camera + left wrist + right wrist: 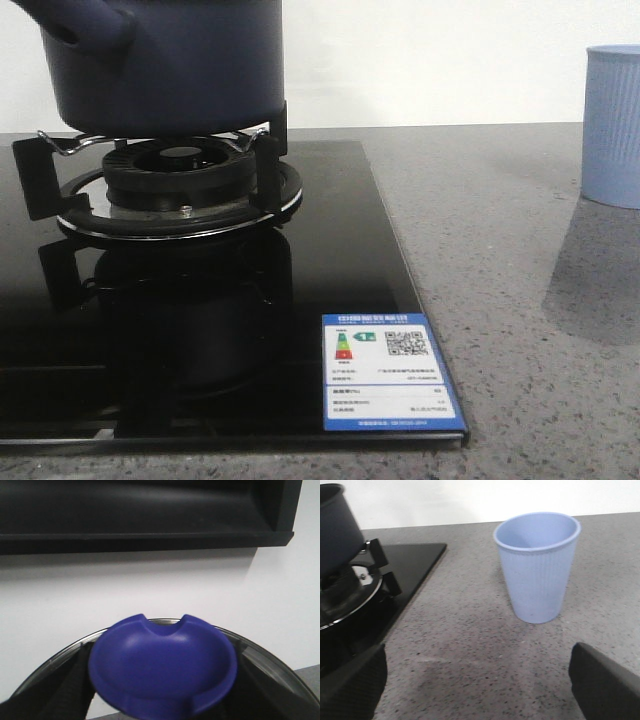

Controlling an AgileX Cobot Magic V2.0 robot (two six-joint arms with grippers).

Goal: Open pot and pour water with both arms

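Observation:
The dark navy pot (160, 60) stands on the gas burner (180, 175) at the far left, its stubby tube handle (75, 25) pointing left. It also shows in the right wrist view (335, 530). My left gripper (162, 700) is shut on the blue knob (162, 670) of a glass lid with a steel rim (270, 652), held up in front of a white wall. My right gripper (477, 690) is open and empty, low over the grey counter, with the light blue ribbed cup (537, 565) ahead of it. Neither gripper shows in the front view.
The black glass hob (330, 250) carries a blue and white label (390, 372) at its front right corner. The speckled grey counter (500, 300) lies to its right, with the cup (612, 125) at the far right. A black range hood (140, 515) hangs above the lid.

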